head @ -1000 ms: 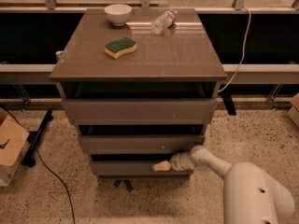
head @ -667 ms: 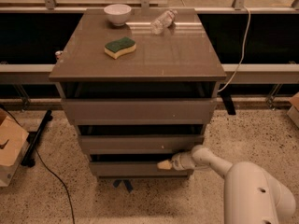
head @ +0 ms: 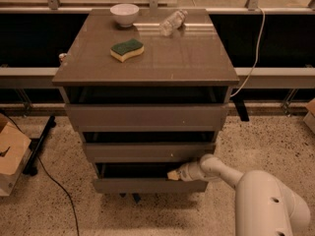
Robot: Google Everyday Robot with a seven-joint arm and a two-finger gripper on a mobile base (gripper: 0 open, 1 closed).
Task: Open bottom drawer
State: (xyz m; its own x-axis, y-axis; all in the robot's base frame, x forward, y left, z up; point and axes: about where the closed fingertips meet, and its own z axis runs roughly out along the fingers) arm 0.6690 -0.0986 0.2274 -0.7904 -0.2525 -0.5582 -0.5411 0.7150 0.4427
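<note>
Below the counter's (head: pixel 197 63) front edge, three grey-brown drawer fronts are stacked, the bottom one pulled out a little. The bottom drawer (head: pixel 147 185) is the lowest, just above the speckled floor. Its flat front faces the camera. Its long axis runs left to right, parallel to the counter's front edge. A dark gap shows above its top edge, under the middle drawer (head: pixel 147 151). The top drawer (head: pixel 147 117) is the tallest and widest.

The gripper (head: pixel 173 175) sits in that dark gap, toward the bottom drawer's right end. Its tan tip points left and lies at the drawer front's top edge. Whether it is spread apart or closed together cannot be told, and it holds nothing that can be seen. The white arm (head: pixel 221 173) reaches in from the lower right.

On the counter, a white bowl (head: pixel 124 13) stands near the back left corner. A clear bottle (head: pixel 173 22) lies on its side near the back edge. A green and yellow sponge (head: pixel 127 49) rests left of centre. A cardboard box (head: pixel 10 156) stands on the floor at far left.
</note>
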